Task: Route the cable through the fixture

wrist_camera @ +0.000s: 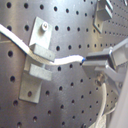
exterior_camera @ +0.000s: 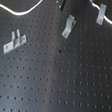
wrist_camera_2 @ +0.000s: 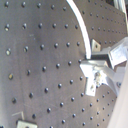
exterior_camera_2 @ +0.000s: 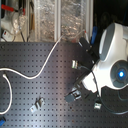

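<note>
**Cable end clamped in the gripper beside a grey bracket**

In the first exterior view, the fixture (exterior_camera: pixel 101 13) is seen as a slim grey strip at the far right of the black perforated board (exterior_camera: pixel 53 87). The cable (exterior_camera: pixel 27 10) is laid in a white curve across the far left, and another stretch of it passes through the fixture. An angled bracket (exterior_camera: pixel 69 26) is set near the middle, and a two-pronged bracket (exterior_camera: pixel 14 41) at the near left. Only a dark part of the gripper (exterior_camera: pixel 64 0) is shown at the far edge; its finger state cannot be told here.

In the second exterior view, the cable (exterior_camera_2: pixel 42 67) is seen sweeping from the middle of the board to the left edge and looping back. The white arm (exterior_camera_2: pixel 112 55) covers the right side.

In the first wrist view, the fingers (wrist_camera: pixel 107 57) are pressed together on the cable (wrist_camera: pixel 67 60). From there the cable curves up.

In the second wrist view, the cable (wrist_camera_2: pixel 82 25) is seen running between the tabs of a bracket to the gripper (wrist_camera_2: pixel 97 65), which is clamped on it.
</note>
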